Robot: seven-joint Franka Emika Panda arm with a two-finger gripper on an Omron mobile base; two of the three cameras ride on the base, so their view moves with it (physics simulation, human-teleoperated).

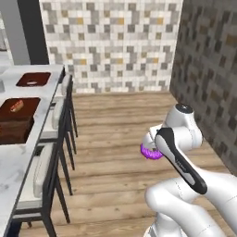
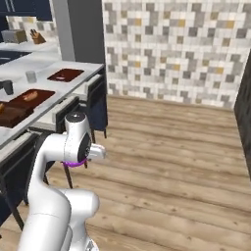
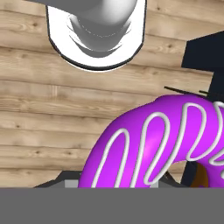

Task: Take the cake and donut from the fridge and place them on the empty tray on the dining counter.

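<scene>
The donut (image 1: 150, 153) (image 2: 73, 164) with bright purple icing and white squiggles sits in my gripper (image 1: 150, 148) (image 2: 78, 161), which is shut on it low over the wood floor. Up close the donut (image 3: 162, 140) covers the fingertips. The dining counter (image 1: 46, 92) (image 2: 45, 81) runs along the left. At its far end lies the dark reddish tray (image 1: 33, 79) (image 2: 65, 74), and a small pale piece with a pinkish edge on it (image 1: 31, 82) looks like the cake. The fridge is out of view.
A matching tray with an orange hot-dog-like food (image 1: 18, 107) (image 2: 32, 96) and a dark brown block (image 1: 16, 128) (image 2: 12, 116) lie nearer on the counter. Dark stools (image 1: 46, 171) (image 2: 68, 110) line its edge. A stone wall (image 1: 208, 69) stands on the right.
</scene>
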